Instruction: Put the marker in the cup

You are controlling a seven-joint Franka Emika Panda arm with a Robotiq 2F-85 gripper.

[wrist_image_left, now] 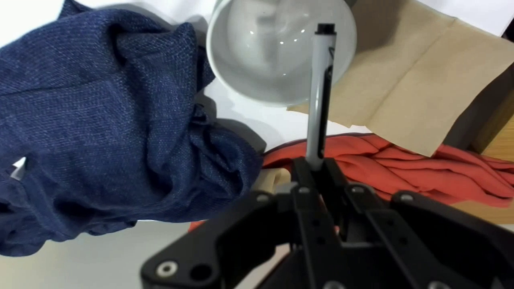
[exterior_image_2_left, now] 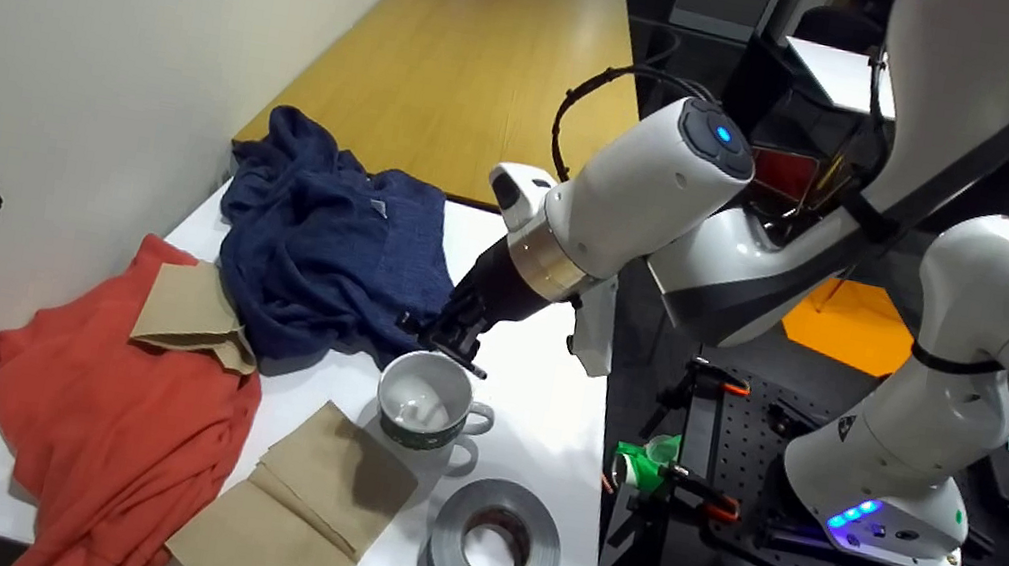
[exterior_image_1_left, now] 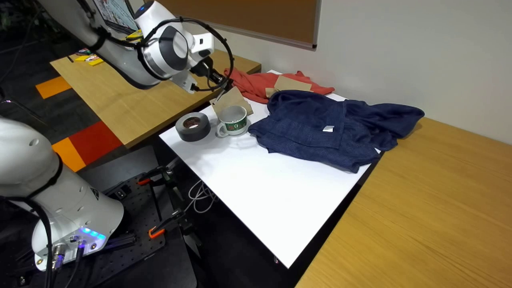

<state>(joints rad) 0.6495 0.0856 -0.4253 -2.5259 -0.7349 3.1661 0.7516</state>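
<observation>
My gripper (wrist_image_left: pixel 316 165) is shut on the marker (wrist_image_left: pixel 320 96), a thin grey and black stick with a black end. In the wrist view the marker's free end overlaps the mouth of the pale cup (wrist_image_left: pixel 277 76); its height above the rim cannot be told there. In an exterior view the gripper (exterior_image_1_left: pixel 228 83) is above and behind the cup (exterior_image_1_left: pixel 235 125), and the marker (exterior_image_1_left: pixel 219 97) points down beside the brown paper. In an exterior view the gripper (exterior_image_2_left: pixel 447 340) is at the far rim of the upright cup (exterior_image_2_left: pixel 415 431), whose handle shows.
A grey tape roll (exterior_image_1_left: pixel 193 126) lies near the cup. A dark blue cloth (exterior_image_1_left: pixel 316 124), a red cloth (exterior_image_2_left: pixel 127 426) and folded brown paper (exterior_image_2_left: pixel 302 504) lie around it on the white table (exterior_image_1_left: pixel 256 188). The wall stands close behind the cloths.
</observation>
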